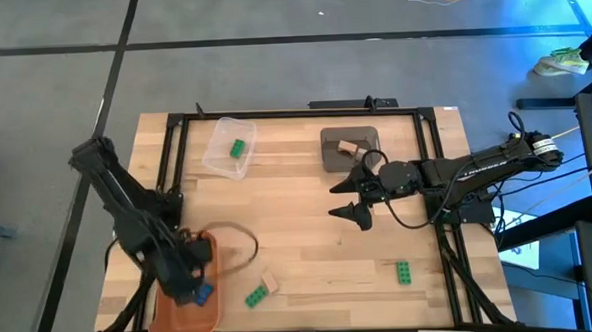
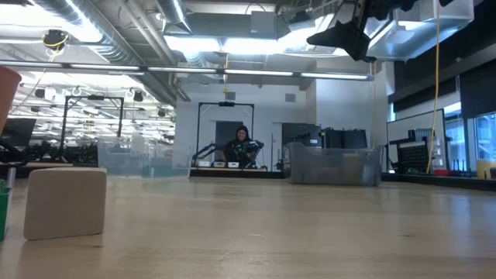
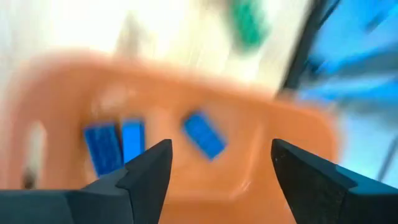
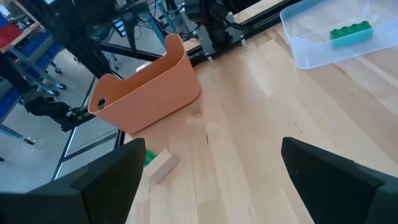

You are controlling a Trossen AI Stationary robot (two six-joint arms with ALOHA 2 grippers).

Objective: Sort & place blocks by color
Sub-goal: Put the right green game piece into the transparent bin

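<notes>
Right now my left gripper (image 3: pixel 214 171) hangs over the orange bin (image 1: pixel 187 316) at the table's near-left corner, fingers spread w/ nothing between them. Below it, three blue blocks (image 3: pixel 202 134) lie on the bin floor: two side by side, the third a bit apart and tilted. My right gripper (image 1: pixel 352 199) sits over the middle-right of the table (image 1: pixel 319 245), just beside the grey bin (image 1: pixel 350 149), jaws wide apart & empty. Two tan blocks lie in that grey bin. One green block (image 1: pixel 237 148) lies in the clear bin (image 1: pixel 228 147) at the far side, left of centre. Loose on the wood: a green block (image 1: pixel 255 298) and a tan block (image 1: pixel 270 282) close together near the front edge, just right of the orange bin; another green block (image 1: pixel 405 271) well apart toward the near-right. Low view shows a tan block (image 2: pixel 66 203) close up at left; a person sits far back in the room.
</notes>
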